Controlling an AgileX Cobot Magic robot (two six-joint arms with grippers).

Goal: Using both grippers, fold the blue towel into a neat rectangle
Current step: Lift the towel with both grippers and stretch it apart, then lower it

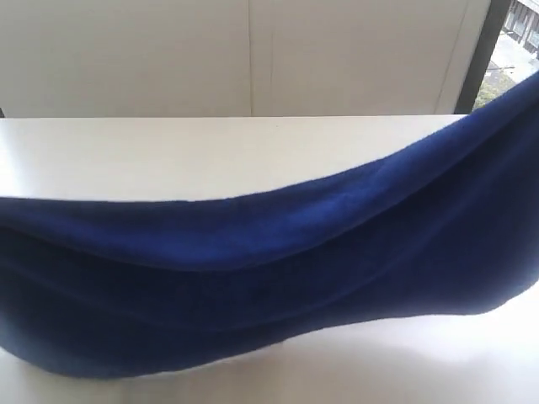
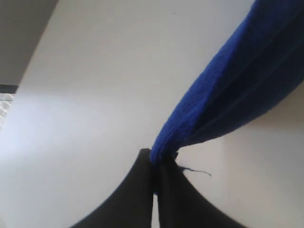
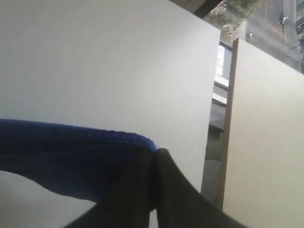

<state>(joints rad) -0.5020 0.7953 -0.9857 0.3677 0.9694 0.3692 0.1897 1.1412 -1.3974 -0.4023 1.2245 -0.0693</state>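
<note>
Blue towel (image 1: 269, 295) hangs slack between the left gripper (image 2: 154, 160) and the right gripper (image 3: 155, 154), each clenched on a thin edge; we judge a shallow bite could slip, dropping one end.

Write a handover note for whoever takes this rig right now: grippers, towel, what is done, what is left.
Left gripper: shut on one end of the blue towel.
Right gripper: shut on the other end.
Towel: off the surface at both ends, slung between the two grippers and sagging in the middle over the white table. Its right end sits higher in the exterior view. I cannot tell whether its low edge touches the table.
Done: both ends gripped and held up.
Left: lay it down folded over, square the edges into a neat rectangle, release. No finished fold shows yet.
</note>
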